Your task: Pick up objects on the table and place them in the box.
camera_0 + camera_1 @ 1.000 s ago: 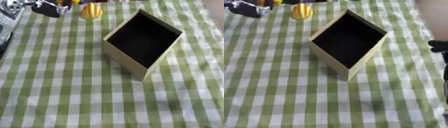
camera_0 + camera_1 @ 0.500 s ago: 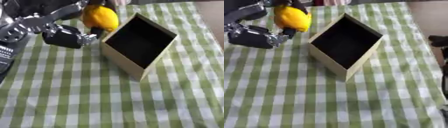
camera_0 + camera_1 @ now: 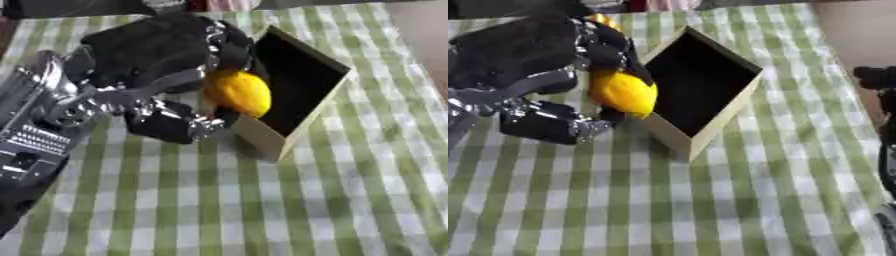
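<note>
Left hand [image 3: 166,75] reaches in from the left side, fingers and thumb curled round a yellow lemon-shaped fruit [image 3: 238,92], which it holds clear of the worktop [image 3: 219,210]. The fruit sits at the box's [image 3: 302,130] near-left rim, partly over the dark opening, partly over the wall itself; its long axis runs roughly upper-left to lower-right, slanting down toward the box's inside. The relation that matters: the opening lies to the right of the hand and slightly beyond it, so the fruit looks to need only a short carry rightward before release, else it may catch on the rim and roll back onto the cloth. The box is a pale open-topped card box, set cornerwise on the green-and-white checked cloth; its inside reads as plain dark and I see nothing in it yet, though the deep corner under the fruit is hidden. In the right eye view a second small yellow-orange thing [image 3: 604,20] shows at the far edge behind the hand; cannot make out what it is. Of the right arm only a dark part shows at the right edge of the right eye view, well apart from the box; the hand itself is not to be made out. The left hand is plainly the working one. Judged stage: carry almost done, drop not yet made.
</note>
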Action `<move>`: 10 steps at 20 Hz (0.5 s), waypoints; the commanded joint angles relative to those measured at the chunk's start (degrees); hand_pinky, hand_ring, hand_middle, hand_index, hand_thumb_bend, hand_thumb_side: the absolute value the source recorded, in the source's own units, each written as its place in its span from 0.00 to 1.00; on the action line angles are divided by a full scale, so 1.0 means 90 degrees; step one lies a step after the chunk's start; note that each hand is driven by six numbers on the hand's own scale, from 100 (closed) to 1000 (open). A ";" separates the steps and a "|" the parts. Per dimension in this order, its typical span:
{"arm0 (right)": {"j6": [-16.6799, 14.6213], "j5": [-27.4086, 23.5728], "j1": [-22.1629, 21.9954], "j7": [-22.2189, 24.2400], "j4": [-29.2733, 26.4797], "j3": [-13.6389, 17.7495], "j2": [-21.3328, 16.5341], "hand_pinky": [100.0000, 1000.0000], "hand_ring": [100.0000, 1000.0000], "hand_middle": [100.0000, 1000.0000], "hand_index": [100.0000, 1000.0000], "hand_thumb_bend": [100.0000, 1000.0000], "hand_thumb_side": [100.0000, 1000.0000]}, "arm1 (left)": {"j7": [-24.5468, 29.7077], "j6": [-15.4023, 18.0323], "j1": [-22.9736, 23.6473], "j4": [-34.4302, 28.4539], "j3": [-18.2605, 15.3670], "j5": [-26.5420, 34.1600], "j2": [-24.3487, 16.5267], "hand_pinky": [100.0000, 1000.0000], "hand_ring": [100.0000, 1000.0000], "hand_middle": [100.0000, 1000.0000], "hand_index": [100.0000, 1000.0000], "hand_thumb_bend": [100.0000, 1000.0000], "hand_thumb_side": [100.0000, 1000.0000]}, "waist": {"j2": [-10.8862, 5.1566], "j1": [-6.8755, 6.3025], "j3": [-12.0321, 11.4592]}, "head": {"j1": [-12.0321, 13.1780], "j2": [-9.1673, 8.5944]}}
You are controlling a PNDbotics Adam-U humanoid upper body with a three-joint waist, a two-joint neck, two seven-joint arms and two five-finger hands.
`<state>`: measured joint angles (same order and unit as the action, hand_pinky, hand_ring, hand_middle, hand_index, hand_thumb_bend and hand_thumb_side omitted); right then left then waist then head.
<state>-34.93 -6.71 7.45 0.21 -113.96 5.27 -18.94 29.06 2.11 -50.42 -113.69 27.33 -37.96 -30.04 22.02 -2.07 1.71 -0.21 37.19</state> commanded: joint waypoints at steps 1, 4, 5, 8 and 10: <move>0.0040 -0.0009 0.0002 0.0000 -0.0070 0.0039 -0.0092 0.85 0.75 0.58 0.76 0.00 0.50 | -0.0038 -0.0132 -0.0051 -0.0098 -0.0046 -0.0287 0.0087 0.58 0.59 0.54 0.72 0.00 0.00 | -0.0141 0.0006 -0.0007 | -0.0050 -0.0022; 0.0053 0.0005 -0.0001 0.0005 -0.0070 0.0027 -0.0080 0.85 0.75 0.58 0.76 0.00 0.50 | -0.0260 -0.0225 -0.0077 0.0026 -0.0111 -0.0679 0.0307 0.58 0.58 0.53 0.72 0.00 0.00 | -0.0135 0.0003 -0.0014 | -0.0065 0.0018; 0.0055 0.0006 0.0002 0.0007 -0.0070 0.0021 -0.0078 0.85 0.75 0.58 0.76 0.00 0.50 | -0.0357 -0.0267 -0.0101 0.0113 -0.0157 -0.0760 0.0397 0.58 0.58 0.53 0.72 0.00 0.00 | -0.0136 0.0003 -0.0011 | -0.0074 0.0043; 0.0064 0.0010 0.0000 0.0015 -0.0070 0.0008 -0.0069 0.85 0.75 0.58 0.76 0.00 0.50 | -0.0592 -0.0332 -0.0292 0.0314 -0.0306 -0.0712 0.0588 0.58 0.58 0.53 0.72 0.00 0.00 | -0.0143 0.0000 0.0009 | -0.0128 0.0104; 0.0075 0.0003 -0.0007 0.0011 -0.0070 0.0007 -0.0065 0.85 0.75 0.58 0.76 0.00 0.50 | -0.0608 -0.0341 -0.0480 0.0380 -0.0425 -0.0461 0.0661 0.59 0.57 0.53 0.72 0.00 0.00 | -0.0153 -0.0006 0.0031 | -0.0148 0.0146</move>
<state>-34.39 -6.66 7.41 0.34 -113.96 5.22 -18.89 24.24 -0.82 -53.56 -110.14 24.88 -42.98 -24.20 22.02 -2.29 1.96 -1.26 38.24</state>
